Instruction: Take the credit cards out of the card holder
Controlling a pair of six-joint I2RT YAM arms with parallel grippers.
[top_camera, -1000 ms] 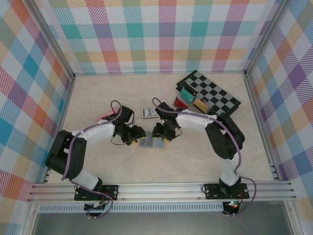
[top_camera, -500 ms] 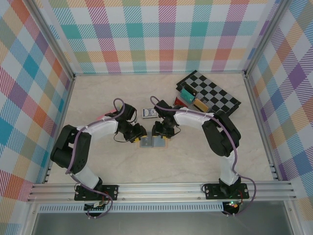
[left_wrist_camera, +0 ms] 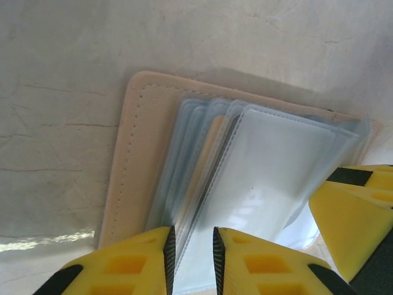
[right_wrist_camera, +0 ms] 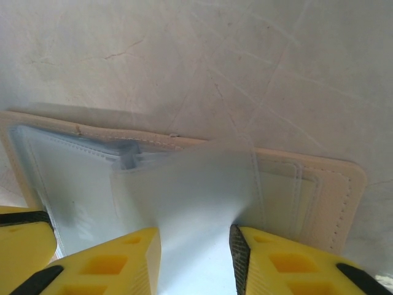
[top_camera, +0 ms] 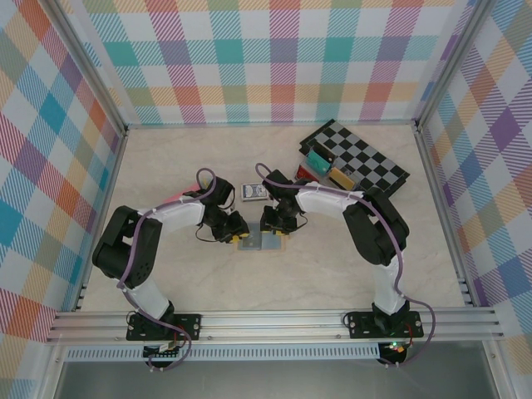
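The card holder point(top_camera: 259, 243) lies open and flat on the counter point(top_camera: 166, 274), between the two arms. Its clear sleeves point(left_wrist_camera: 270, 166) fan up from the tan cover. The left end effector point(left_wrist_camera: 191, 249) is narrow, and its fingers are apart over the clear sleeves. The right end effector point(right_wrist_camera: 195, 246) is a bit wider and has one of the clear sleeves, lifted and blurry, between its open fingers point(right_wrist_camera: 270, 258).
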